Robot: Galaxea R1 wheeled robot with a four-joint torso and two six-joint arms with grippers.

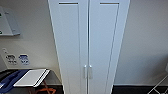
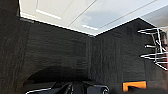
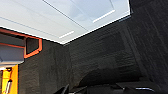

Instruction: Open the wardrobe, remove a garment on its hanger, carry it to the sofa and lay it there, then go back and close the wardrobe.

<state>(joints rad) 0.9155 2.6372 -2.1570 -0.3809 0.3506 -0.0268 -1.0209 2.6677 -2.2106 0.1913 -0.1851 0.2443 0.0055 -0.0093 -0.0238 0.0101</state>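
Note:
The wardrobe stands straight ahead in the head view, a tall white cabinet with both panelled doors shut. Its pair of slim silver handles sits low at the centre seam. The shut doors hide the inside. In the left wrist view the wardrobe's white foot meets dark carpet, and dark parts of my left gripper lie low over that carpet, short of the doors. The right wrist view shows the same white foot beyond carpet, with dark parts of my right gripper near the frame's edge.
Left of the wardrobe a white slab rests on an orange-legged stand, with blue cloth beside it. A white wire rack stands at the right. A grey box hangs on the left wall.

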